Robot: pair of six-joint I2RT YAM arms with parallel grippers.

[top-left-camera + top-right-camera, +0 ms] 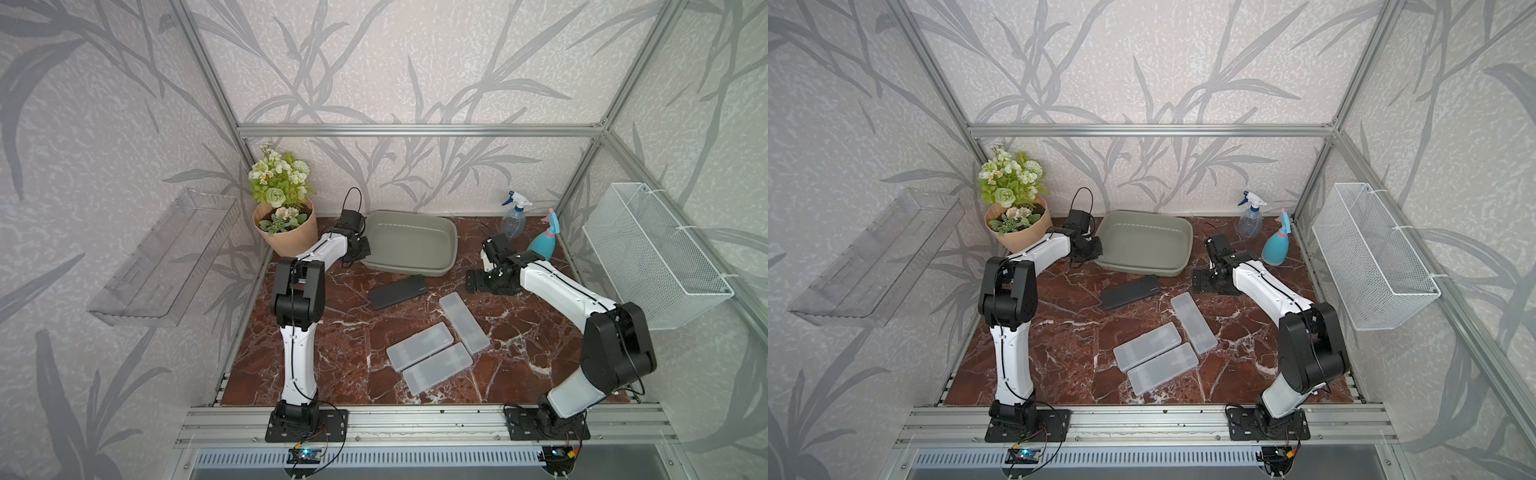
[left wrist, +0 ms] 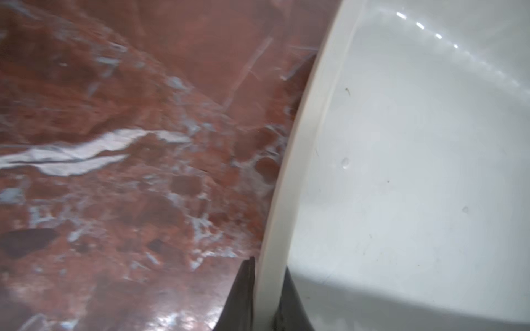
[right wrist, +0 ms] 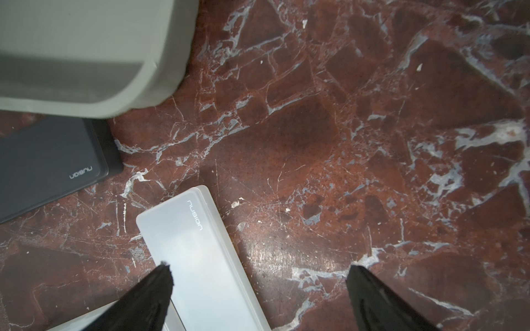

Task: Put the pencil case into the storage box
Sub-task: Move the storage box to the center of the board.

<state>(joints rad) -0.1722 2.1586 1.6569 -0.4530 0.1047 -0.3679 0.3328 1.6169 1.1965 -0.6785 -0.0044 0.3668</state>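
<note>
The grey-green storage box (image 1: pixel 409 245) (image 1: pixel 1144 243) stands empty at the back of the marble table. My left gripper (image 1: pixel 363 249) (image 1: pixel 1096 249) (image 2: pixel 268 266) is shut on its left rim (image 2: pixel 301 160), one finger inside the wall and one outside. A dark pencil case (image 1: pixel 398 291) (image 1: pixel 1130 291) (image 3: pixel 48 163) lies just in front of the box. Three frosted white pencil cases (image 1: pixel 464 322) (image 1: pixel 419 345) (image 1: pixel 437 368) lie nearer the front. My right gripper (image 1: pixel 478 282) (image 1: pixel 1202 282) (image 3: pixel 258 268) hangs open over bare marble beside the end of a white pencil case (image 3: pixel 200 258), holding nothing.
A flower pot (image 1: pixel 286 232) stands at the back left, close behind the left arm. Two spray bottles (image 1: pixel 513 216) (image 1: pixel 544 241) stand at the back right. A white wire basket (image 1: pixel 652 253) hangs on the right wall, a clear trough (image 1: pixel 166 257) on the left wall.
</note>
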